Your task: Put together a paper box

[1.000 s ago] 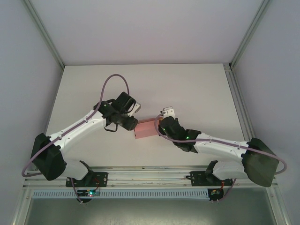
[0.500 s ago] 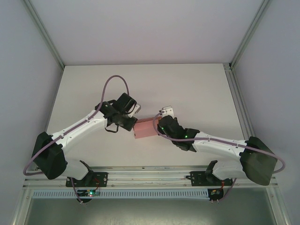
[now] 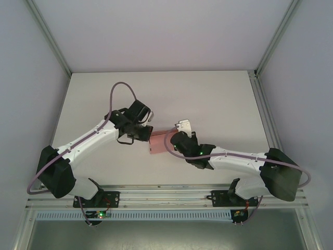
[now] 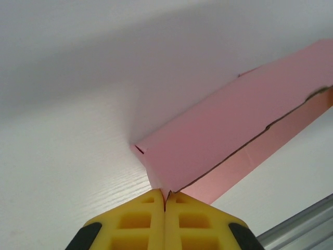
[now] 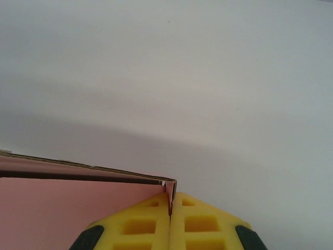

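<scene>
Right arm has swung its wrist leftward over the box (image 3: 157, 141) since a second ago, covering more of the pink card; the left wrist sits slightly farther up the table (image 3: 208, 94). Left arm runs diagonally from its base toward table centre, left gripper (image 3: 149, 137) at the box's left edge. Left wrist view: left gripper (image 4: 165, 200) pads pressed together, pinching a corner of the box (image 4: 223, 135); the top face and a darker side panel run off to the upper right with a ragged seam between them, far end cut off by the frame. A metal rail (image 4: 304, 229) crosses the lower right corner. From overhead the box lies mid-table toward the front edge, between the two wrists, its right end hidden under the right wrist. Right arm stretches low and leftward from its base, right gripper (image 3: 169, 144) at the box's right side, fingertips indistinct from above. Right wrist view: right gripper (image 5: 170, 204) pads closed on a thin card edge at a box (image 5: 67, 208) corner; the layered rim shows, the rest is cut off at left and bottom.
</scene>
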